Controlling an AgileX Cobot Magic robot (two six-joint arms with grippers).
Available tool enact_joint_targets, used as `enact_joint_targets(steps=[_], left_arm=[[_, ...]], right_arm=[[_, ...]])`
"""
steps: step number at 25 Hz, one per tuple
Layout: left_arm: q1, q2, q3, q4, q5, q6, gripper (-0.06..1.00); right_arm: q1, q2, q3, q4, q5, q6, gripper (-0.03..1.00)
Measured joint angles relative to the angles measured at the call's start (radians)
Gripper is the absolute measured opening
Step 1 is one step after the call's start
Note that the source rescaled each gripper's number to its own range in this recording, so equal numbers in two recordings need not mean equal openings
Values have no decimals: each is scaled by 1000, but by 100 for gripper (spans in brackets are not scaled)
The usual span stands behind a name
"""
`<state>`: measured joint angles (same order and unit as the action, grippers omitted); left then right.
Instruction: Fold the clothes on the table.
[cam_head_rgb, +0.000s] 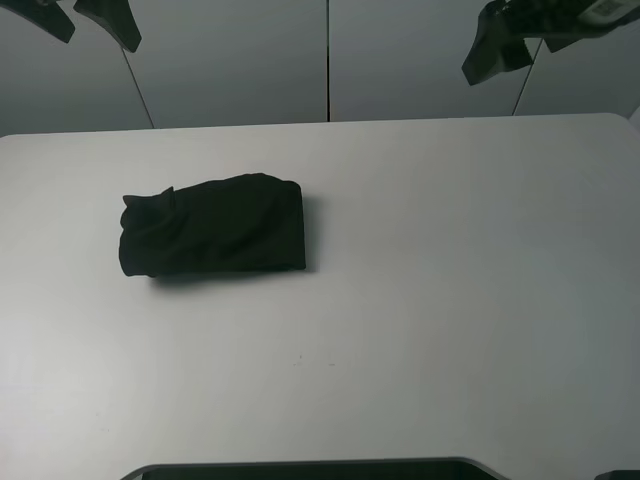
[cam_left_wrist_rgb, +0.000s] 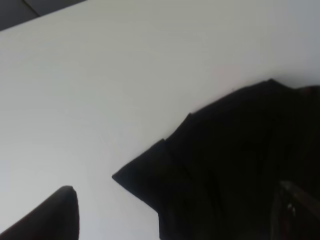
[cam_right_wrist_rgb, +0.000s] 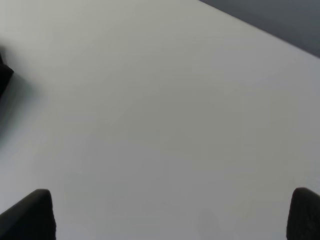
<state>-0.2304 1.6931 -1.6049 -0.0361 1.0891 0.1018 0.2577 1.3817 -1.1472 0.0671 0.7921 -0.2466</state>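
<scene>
1. shirt (cam_head_rgb: 212, 226) lies folded into a compact black bundle on the bench (cam_head_rgb: 450, 300), left of centre in the high view; print not visible; right edge straight, left end rumpled with small corners sticking up
2. left hand (cam_head_rgb: 85, 20) hangs raised above the bench's far left edge, well apart from the shirt, which sits nearer the camera and to its right; released, gripping nothing
3. left wrist view: shirt (cam_left_wrist_rgb: 235, 165) fills the space between the fingers, one dark finger (cam_left_wrist_rgb: 50, 217) over bare bench beside a pointed corner of cloth, the other at the frame edge over the cloth; view is blurred, contact not evident
4. right hand (cam_head_rgb: 505, 45) is up at the far right, well apart from the shirt; released, empty
5. right wrist view: both fingers (cam_right_wrist_rgb: 30, 215) spread wide over bare bench (cam_right_wrist_rgb: 160, 125); only a sliver of black cloth at the frame edge
6. grey wall panels (cam_head_rgb: 330, 60) behind the bench; dark curved edge (cam_head_rgb: 310, 468) at the near side; nothing lies between either hand and the shirt
</scene>
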Motion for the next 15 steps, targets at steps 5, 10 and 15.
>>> enact_joint_targets(steps=[5, 10, 15], left_arm=[[0, -257, 330, 8, -112, -45, 99], [0, -536, 623, 22, -158, -90, 99], [0, -813, 833, 59, -125, -166, 99]], right_arm=[[0, -260, 95, -2, 83, 23, 100], [0, -461, 153, -4, 201, 46, 100], [0, -665, 217, -4, 269, 65, 100]])
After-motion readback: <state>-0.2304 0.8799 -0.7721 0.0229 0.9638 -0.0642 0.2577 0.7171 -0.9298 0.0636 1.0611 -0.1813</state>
